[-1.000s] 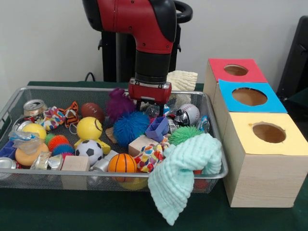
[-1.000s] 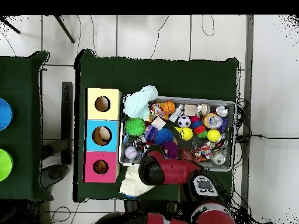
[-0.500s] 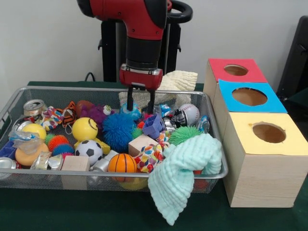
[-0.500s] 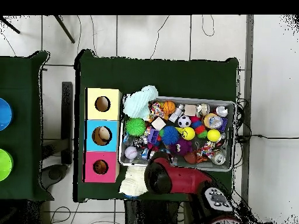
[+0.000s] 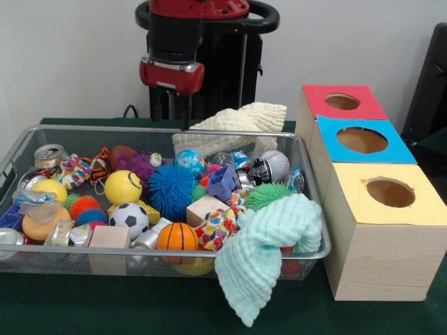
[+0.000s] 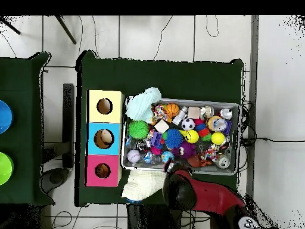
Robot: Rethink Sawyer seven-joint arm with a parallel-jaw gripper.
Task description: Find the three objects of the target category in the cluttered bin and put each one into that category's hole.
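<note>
A wire mesh bin holds a jumble of toys: a basketball, a soccer ball, a yellow smiley ball, a blue spiky ball, a green spiky ball, a white ball and a purple fuzzy toy. My gripper hangs open and empty above the bin's far rim, left of centre. To the right stand three boxes with round holes: red, blue, yellow. From above, the arm covers the gripper beside the bin.
A mint cloth drapes over the bin's front right corner. A cream cloth lies behind the far rim. Crushed cans, wooden blocks and a purple plastic piece crowd the bin. In the overhead view, the boxes line the bin's left side.
The gripper has lifted out of the bin and drawn back and to the left in the front view, carrying nothing. The purple fuzzy toy now lies lower and further left.
</note>
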